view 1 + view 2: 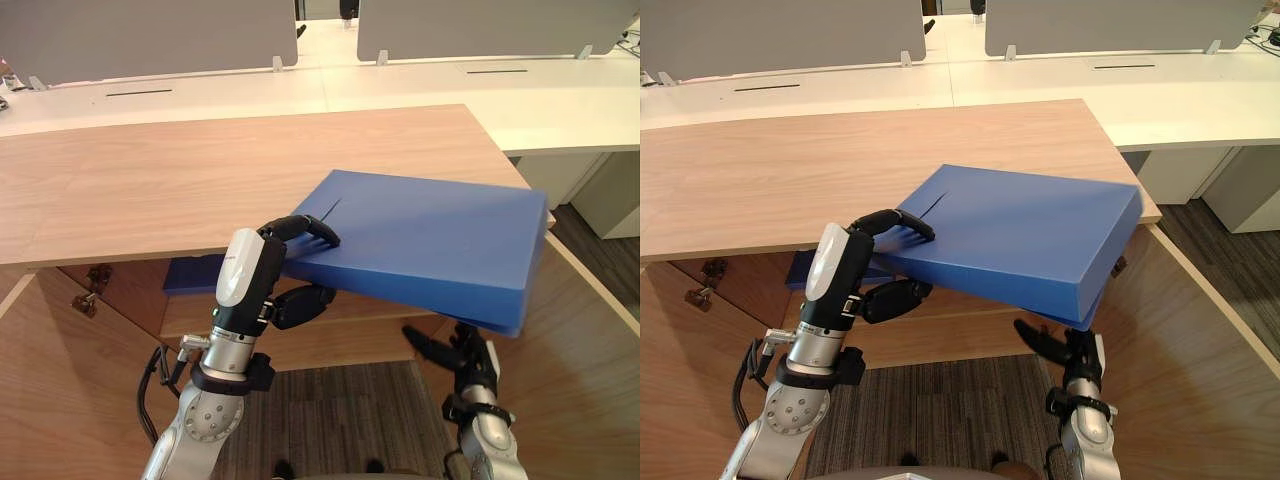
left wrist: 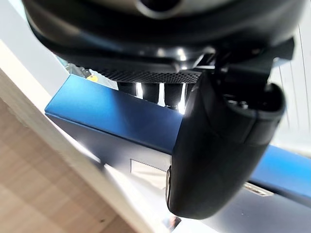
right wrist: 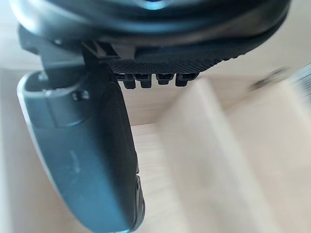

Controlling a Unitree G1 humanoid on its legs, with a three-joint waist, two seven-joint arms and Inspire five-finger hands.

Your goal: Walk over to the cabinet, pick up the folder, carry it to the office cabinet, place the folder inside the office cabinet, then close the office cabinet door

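Gripping the blue folder (image 1: pixel 430 235) at its left corner with the left hand (image 1: pixel 265 270), fingers curled over the top face, thumb beneath. Held tilted at centre right of frame, overlapping the front edge of the wooden cabinet top (image 1: pixel 200 170). Lower right, beneath the folder: right hand (image 1: pixel 470 360), fingers spread, holding nothing.
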